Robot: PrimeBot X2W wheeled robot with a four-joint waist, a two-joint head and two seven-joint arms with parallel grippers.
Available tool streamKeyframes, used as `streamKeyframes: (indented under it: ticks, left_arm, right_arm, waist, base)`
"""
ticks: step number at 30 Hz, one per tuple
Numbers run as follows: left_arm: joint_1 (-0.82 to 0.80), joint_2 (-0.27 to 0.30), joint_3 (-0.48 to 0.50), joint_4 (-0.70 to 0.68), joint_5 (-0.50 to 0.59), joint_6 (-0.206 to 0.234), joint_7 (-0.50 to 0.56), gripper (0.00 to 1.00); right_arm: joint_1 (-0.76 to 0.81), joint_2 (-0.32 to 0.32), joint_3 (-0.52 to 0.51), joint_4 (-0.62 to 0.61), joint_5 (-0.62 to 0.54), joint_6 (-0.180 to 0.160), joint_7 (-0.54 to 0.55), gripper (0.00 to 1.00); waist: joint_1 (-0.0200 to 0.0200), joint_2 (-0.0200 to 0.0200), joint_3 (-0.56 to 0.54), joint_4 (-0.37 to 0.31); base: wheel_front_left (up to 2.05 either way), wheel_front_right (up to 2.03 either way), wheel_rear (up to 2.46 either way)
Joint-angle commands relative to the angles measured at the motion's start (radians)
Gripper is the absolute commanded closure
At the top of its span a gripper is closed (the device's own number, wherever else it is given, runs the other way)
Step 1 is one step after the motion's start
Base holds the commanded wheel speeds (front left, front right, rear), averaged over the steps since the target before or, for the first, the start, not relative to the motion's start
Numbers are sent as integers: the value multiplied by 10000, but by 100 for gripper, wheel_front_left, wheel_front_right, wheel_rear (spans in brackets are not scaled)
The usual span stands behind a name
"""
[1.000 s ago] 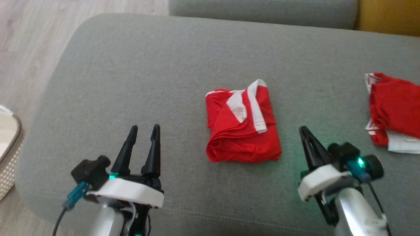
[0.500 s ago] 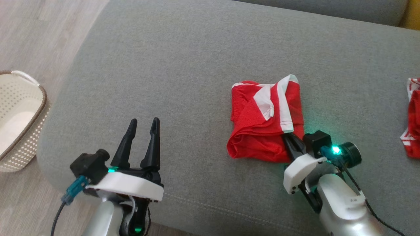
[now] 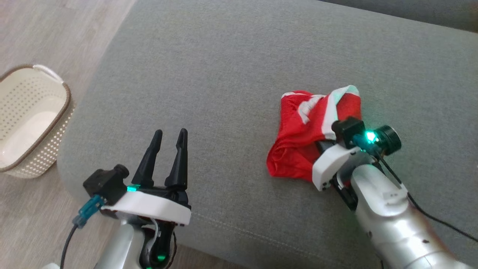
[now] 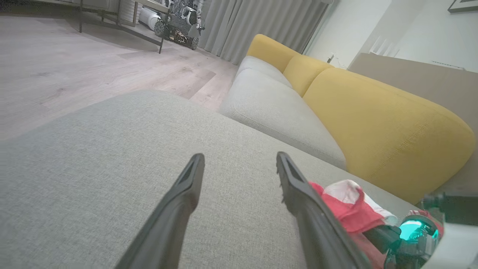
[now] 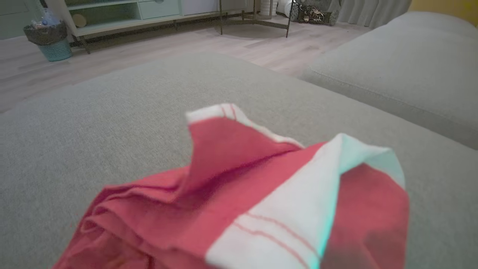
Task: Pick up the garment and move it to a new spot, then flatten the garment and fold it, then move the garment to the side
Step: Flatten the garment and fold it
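Note:
The garment (image 3: 298,145), red with white bands, lies bunched on the grey sofa cushion (image 3: 224,67). My right gripper (image 3: 323,145) is shut, its fingers buried in the garment's near right side and hidden by the cloth. In the right wrist view the garment (image 5: 239,194) is draped across the lower part of the picture, with a white band raised on the right. My left gripper (image 3: 171,131) stands open over bare cushion to the garment's left and holds nothing. In the left wrist view its fingers (image 4: 239,157) are spread, with the garment (image 4: 347,213) at the lower right.
A cream perforated basket (image 3: 26,119) stands on the wooden floor (image 3: 56,30) off the cushion's left edge. A second grey seat (image 4: 276,108) and yellow backrests (image 4: 373,123) lie beyond. The cushion's front edge runs under my arms.
The head camera has swung left, bringing the basket into view. My shut right gripper has pushed forward into the garment's near right side, and the flat fold has bunched up. The left gripper has stayed open.

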Motion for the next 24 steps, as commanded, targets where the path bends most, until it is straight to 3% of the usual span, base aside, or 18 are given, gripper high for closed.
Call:
streamKeyframes:
  ticks: [1, 16, 24]
  left_arm:
    - [-365, 37, 285, -303, -66, 54, -78, 0]
    - [-483, 37, 116, -385, -399, 137, -78, 0]
    - [-553, 37, 133, -321, -388, 148, -78, 0]
  right_arm:
    - [-463, 117, 377, -71, 54, -7, -130, 100]
    - [-1779, -104, 1078, 1674, 367, -7, 365, 100]
    - [-1577, -34, 1330, 2643, 847, -7, 437, 100]
  waist:
    - [0, 0, 27, 133]
    - [0, 0, 418, 765]
    - [0, 0, 374, 777]
  base:
    - [0, 0, 0]
    - [0, 0, 0]
    - [0, 0, 0]
